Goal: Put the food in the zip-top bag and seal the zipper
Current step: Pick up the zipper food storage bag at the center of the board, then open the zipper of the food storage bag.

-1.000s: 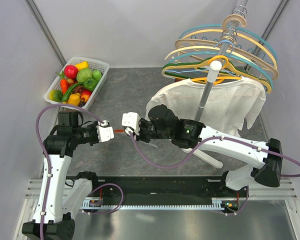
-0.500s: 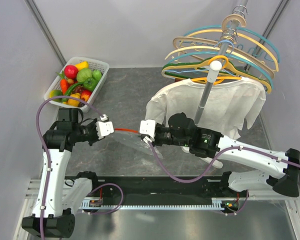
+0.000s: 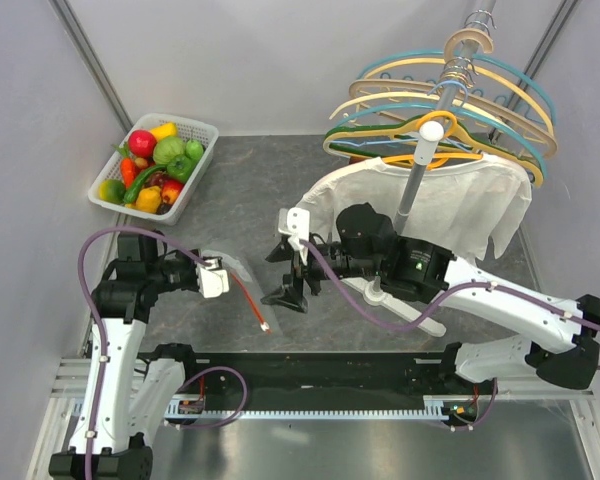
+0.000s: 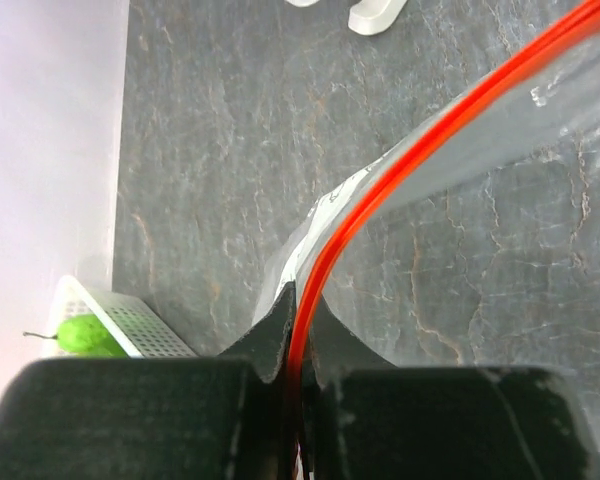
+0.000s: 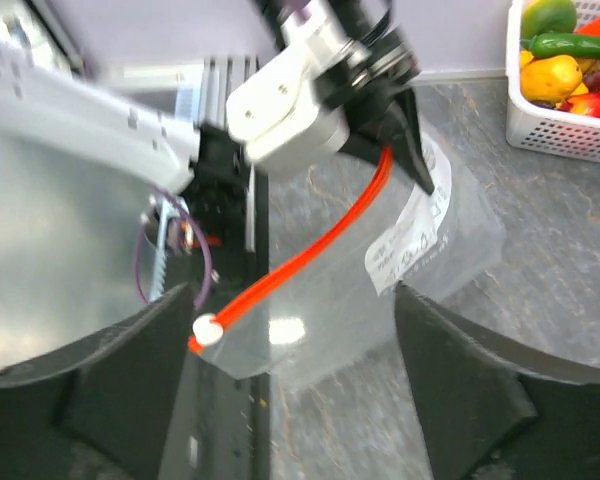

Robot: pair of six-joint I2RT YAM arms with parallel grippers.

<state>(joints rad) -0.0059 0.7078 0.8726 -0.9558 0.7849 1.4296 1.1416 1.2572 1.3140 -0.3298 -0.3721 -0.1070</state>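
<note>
Left gripper [image 4: 295,318]: jaws pressed together on one end of the zipper [image 4: 400,170], red strip nipped right between the black tips, no gap to be seen. From there, in the top view, running off toward 5 o'clock, down to a small white slider [image 3: 265,326] at the free end, close to the bench's near edge. Hanging along that strip: the zip-top bag [image 3: 238,266], clear and crinkled, a white printed label [image 5: 412,225] showing on it, lower part down by the grey bench [image 3: 240,190]; cannot tell how much of it rests there.

Right gripper [image 3: 282,273]: jaws spread wide, holding nothing and touching nothing; just beside the bag at its 3 o'clock, black fingers [image 3: 285,294] pointed nearly level toward the bag.

Further out, at 11 o'clock of the bench: the food [image 3: 158,160], red, green, yellow and orange pieces heaped in a white lattice basket [image 3: 204,131], well apart from the bag. At 2 o'clock: a stand of hangers [image 3: 450,110], a white shirt [image 3: 460,205] draped below.
</note>
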